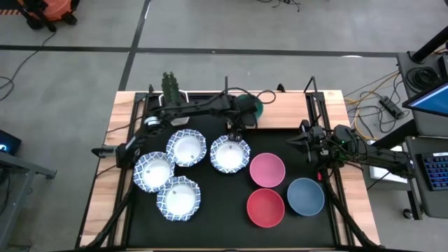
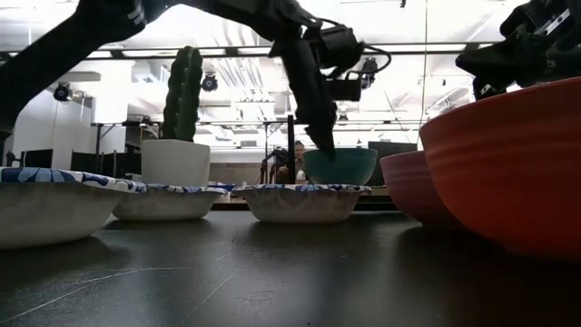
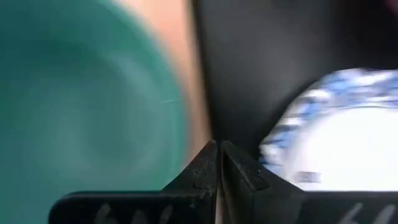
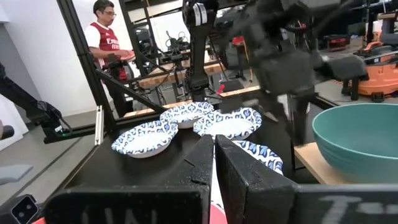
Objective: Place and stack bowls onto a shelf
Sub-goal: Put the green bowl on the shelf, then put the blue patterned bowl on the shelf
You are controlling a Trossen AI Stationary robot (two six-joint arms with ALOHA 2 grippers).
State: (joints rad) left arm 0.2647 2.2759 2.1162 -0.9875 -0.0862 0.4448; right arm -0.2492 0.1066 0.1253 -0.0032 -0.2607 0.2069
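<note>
Table (image 1: pixel 231 231): black top, wood edges showing at both sides.
Shelf (image 1: pixel 280 112): light wood at the far edge — green bowl (image 1: pixel 250 106) sitting on it.
Patterned bowls (image 1: pixel 187 148): four, clustered left of centre.
Plain bowls: pink (image 1: pixel 267 170), red (image 1: pixel 265 207), blue (image 1: pixel 305 197) — right of centre.
Cactus pot (image 2: pixel 175 162): far left corner.
Left gripper (image 3: pixel 218 163): fingers pressed together, at the green bowl's rim.
Right gripper (image 4: pixel 213 163): fingers together, empty, by the right edge.
Room: a person standing beyond the table.

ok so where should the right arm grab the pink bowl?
Pinch the pink bowl by its rim, on the arc facing the right gripper, coming down from above with one finger inside and one outside. It sits upright, mouth up, so the thin wall is the only handle. That arc looks free; the red bowl crowds the opposite edge and the blue bowl sits close by.
</note>
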